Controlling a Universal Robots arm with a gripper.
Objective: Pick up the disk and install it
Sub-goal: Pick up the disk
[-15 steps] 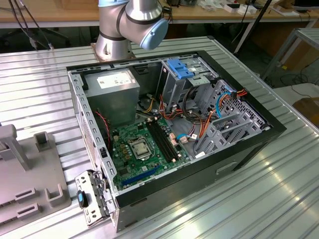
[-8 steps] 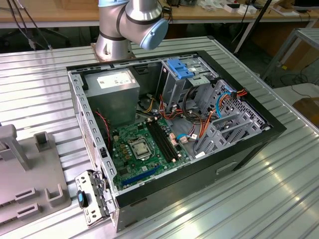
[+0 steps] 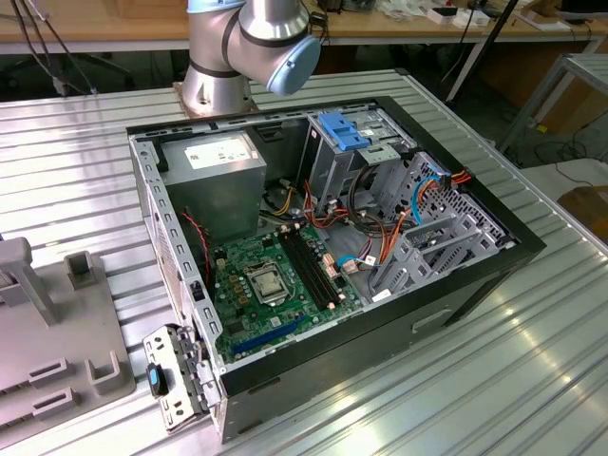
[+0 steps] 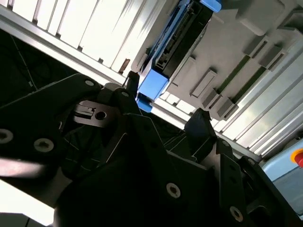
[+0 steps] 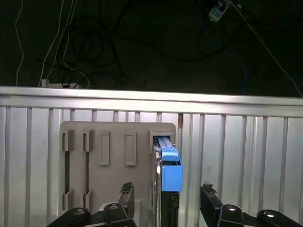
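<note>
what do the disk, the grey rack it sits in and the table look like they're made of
Disk: the bright blue frame looks like matte moulded plastic; the dark body seems to be metal, though that is less sure. Rack: flat light grey with soft-edged slots, likely plastic. Table: ribbed and silvery with bright glare, likely aluminium.

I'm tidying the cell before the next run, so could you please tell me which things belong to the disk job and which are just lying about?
For the job:
disk, standing on edge in the grey holder; open gripper facing it; computer case with its drive cage.

Just lying about:
loose cables in the dark background; wooden bench at the back.
</note>
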